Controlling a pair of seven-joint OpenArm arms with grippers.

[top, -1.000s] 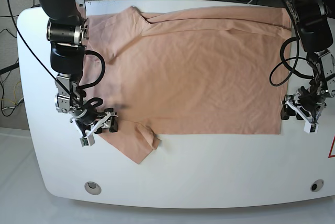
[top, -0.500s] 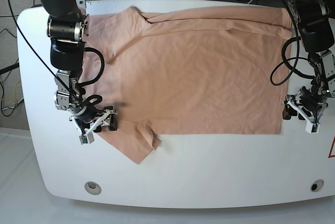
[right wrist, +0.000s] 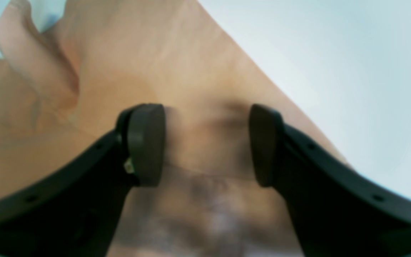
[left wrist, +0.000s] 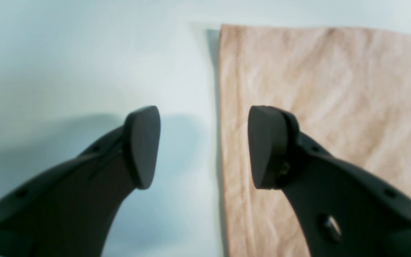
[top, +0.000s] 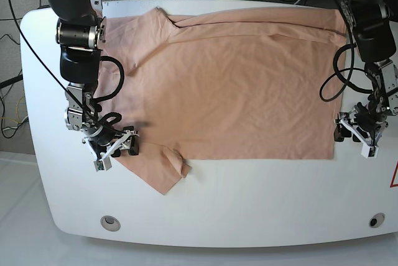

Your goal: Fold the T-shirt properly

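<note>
Both grippers, left gripper and right gripper, spread apart as before at unmoved T-shirt edges.

T-shirt: spread across table, filling upper centre of base view. Right gripper: lower left, over sleeve. Left gripper: right edge, astride the shirt's lower-right corner.
</note>
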